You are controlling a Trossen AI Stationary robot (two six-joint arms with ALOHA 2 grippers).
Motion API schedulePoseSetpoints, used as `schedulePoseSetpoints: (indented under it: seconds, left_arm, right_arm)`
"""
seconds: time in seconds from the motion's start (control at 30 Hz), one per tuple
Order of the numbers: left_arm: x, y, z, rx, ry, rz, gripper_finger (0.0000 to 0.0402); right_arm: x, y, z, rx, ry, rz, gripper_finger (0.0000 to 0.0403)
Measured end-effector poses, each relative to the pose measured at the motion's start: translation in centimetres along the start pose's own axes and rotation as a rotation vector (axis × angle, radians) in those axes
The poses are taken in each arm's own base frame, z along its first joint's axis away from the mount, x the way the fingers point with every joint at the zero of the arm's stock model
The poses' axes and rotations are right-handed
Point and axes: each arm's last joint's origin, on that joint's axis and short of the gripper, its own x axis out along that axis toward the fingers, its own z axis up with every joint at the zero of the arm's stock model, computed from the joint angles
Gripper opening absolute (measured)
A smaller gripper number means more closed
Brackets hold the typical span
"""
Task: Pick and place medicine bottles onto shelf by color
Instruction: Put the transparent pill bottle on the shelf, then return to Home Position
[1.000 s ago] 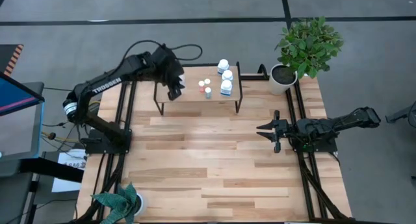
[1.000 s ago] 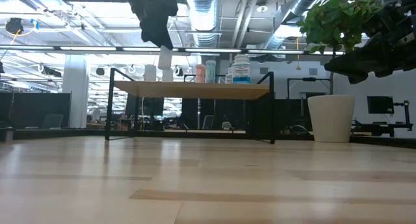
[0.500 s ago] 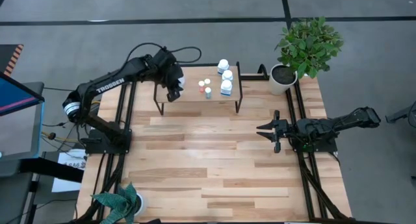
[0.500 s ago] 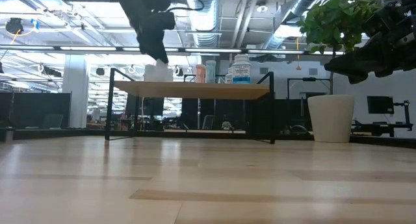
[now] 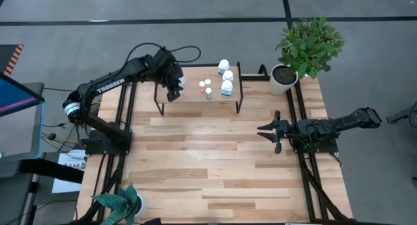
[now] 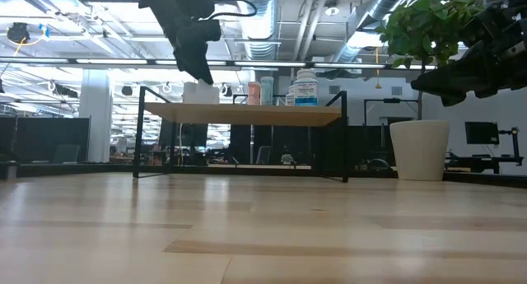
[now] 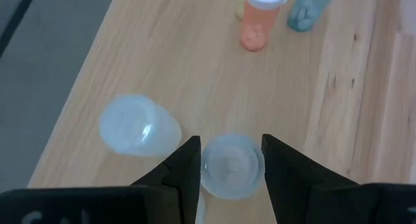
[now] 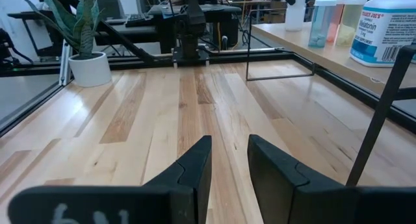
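Note:
The shelf [image 5: 195,100] stands at the table's far side. On its right part stand three larger white bottles [image 5: 226,75]; near the middle stand small ones, among them an orange one [image 7: 259,23] and a teal one [image 7: 309,6]. My left gripper [image 5: 173,92] is over the shelf's left part, shut on a pale small bottle [image 7: 232,165] that stands on the board. Another pale bottle [image 7: 136,125] stands close beside it. My right gripper [image 5: 264,134] hovers open and empty over the table's right side. My left gripper pinches the pale bottle between its two fingers [image 7: 185,169], one on each side of the bottle's upper part [image 7: 209,167]. The fingers come from above, pointing down. The bottle stands upright on the shelf board [image 6: 200,93].
A potted plant in a white pot [image 5: 282,80] stands at the table's far right corner, right of the shelf. A second plant [image 5: 122,203] stands at the near left corner. The shelf's black legs [image 6: 344,144] stand on the tabletop.
My left gripper has gone down onto the shelf's left part with the pale bottle. The bottle hung clear above the board a second ago and now stands on it. The fingers stay around it.

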Motion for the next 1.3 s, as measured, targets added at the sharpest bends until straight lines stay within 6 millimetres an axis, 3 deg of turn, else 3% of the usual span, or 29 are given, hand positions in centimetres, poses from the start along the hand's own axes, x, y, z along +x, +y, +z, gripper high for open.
schedulePoseSetpoints:
  seconds: [0.63,0.97,1.3]
  left_arm:
    - [-0.2,0.2,0.4,-0.015,-0.019,0.04,0.0194]
    - [-4.5,0.0,2.0,-0.063,-0.02,0.039,0.0197]
    - [-8.5,-2.7,-2.9,-0.021,0.069,-0.148,0.0197]
  right_arm:
    - [0.0,0.0,0.0,0.0,0.0,0.0,0.0123]
    - [0.0,0.0,0.0,0.0,0.0,0.0,0.0123]
    - [0.0,0.0,0.0,0.0,0.001,0.0,0.0123]
